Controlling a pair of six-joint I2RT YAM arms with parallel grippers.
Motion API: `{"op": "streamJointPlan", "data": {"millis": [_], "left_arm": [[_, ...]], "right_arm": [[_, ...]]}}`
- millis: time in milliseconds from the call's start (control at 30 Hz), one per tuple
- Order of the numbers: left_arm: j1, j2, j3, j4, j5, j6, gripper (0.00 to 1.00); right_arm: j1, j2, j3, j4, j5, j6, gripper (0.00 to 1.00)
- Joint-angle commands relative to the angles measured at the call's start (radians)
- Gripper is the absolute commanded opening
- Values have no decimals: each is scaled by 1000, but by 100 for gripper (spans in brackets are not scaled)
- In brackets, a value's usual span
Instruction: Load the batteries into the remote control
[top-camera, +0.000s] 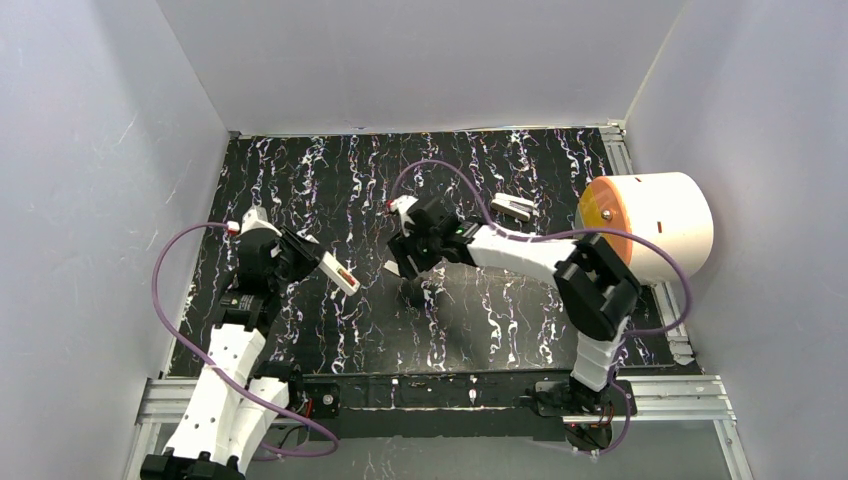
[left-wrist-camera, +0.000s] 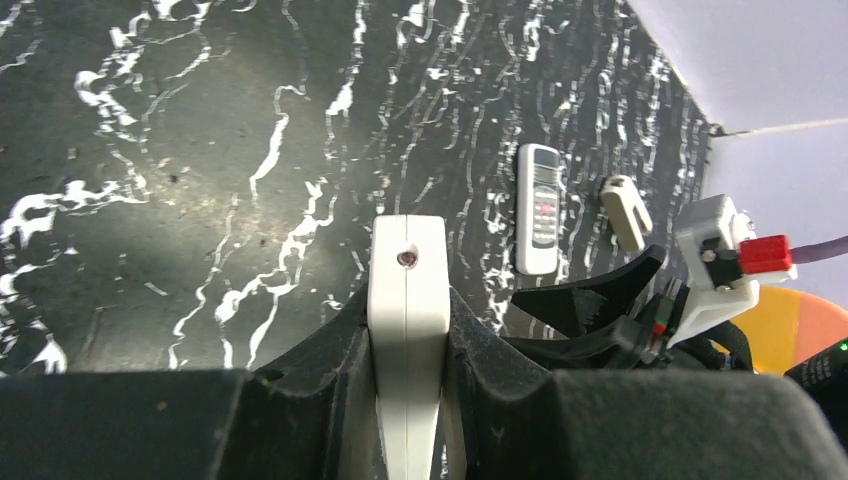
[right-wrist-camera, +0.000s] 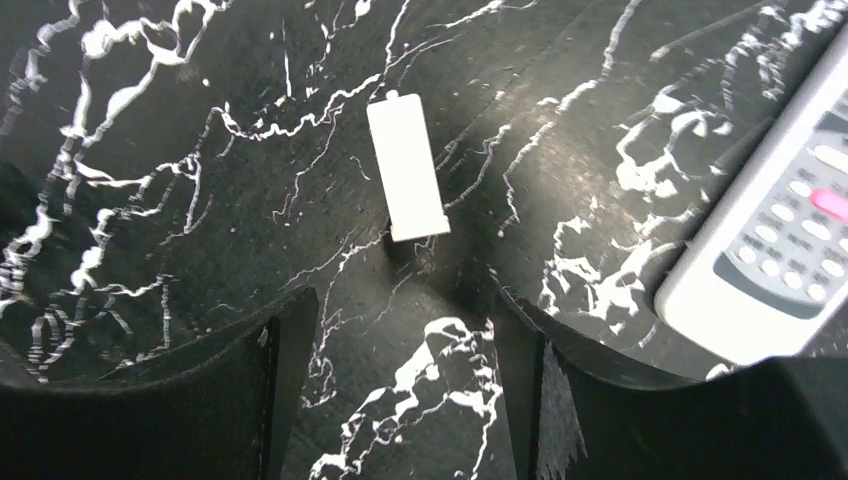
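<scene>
My left gripper (top-camera: 305, 255) (left-wrist-camera: 408, 310) is shut on a white remote control (top-camera: 335, 270) (left-wrist-camera: 408, 290) and holds it above the left of the black marbled table (top-camera: 330, 180), its tip pointing right. A small reddish spot shows on its upper face; the batteries do not show plainly in any view. My right gripper (top-camera: 412, 285) (right-wrist-camera: 400, 300) hangs open low over the table's middle, nothing between its fingers. A small flat white cover (right-wrist-camera: 405, 165) (top-camera: 392, 268) lies just ahead of those fingers.
A second white remote with buttons (right-wrist-camera: 770, 250) (left-wrist-camera: 540, 208) lies on the table beside the right gripper. A small white piece (top-camera: 515, 208) (left-wrist-camera: 626, 212) lies further back. A big white cylinder with an orange face (top-camera: 650, 225) stands at the right wall. White walls enclose the table.
</scene>
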Motion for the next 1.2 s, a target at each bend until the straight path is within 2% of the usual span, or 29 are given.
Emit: {"op": "streamJointPlan", "data": {"millis": [0,100,367,500,767,967,1167], "left_arm": [[5,-13,26,-70,-102,48,0],[5,-3,20,-57,-97,50,0],[4,11,12,-40,-71,42,0],[6,15,13,-50,-75,50,0],[8,19,6,-36,-59,42,0],[8,11,5,-45,-63,45,0],[10,4,1,-49,-65,46,0]], "right_arm": [[56,98,142,-143,43,-194,72],[89,156,190,-174,97,-233,72],[94,250,297,-226,184,-209,71],[94,316,366,-325,190,-215,69],[83,364,404,-376,113,-231,66],[69,427,486,-480,65,-247,59],[69,470,520,-542,40,-258,58]]}}
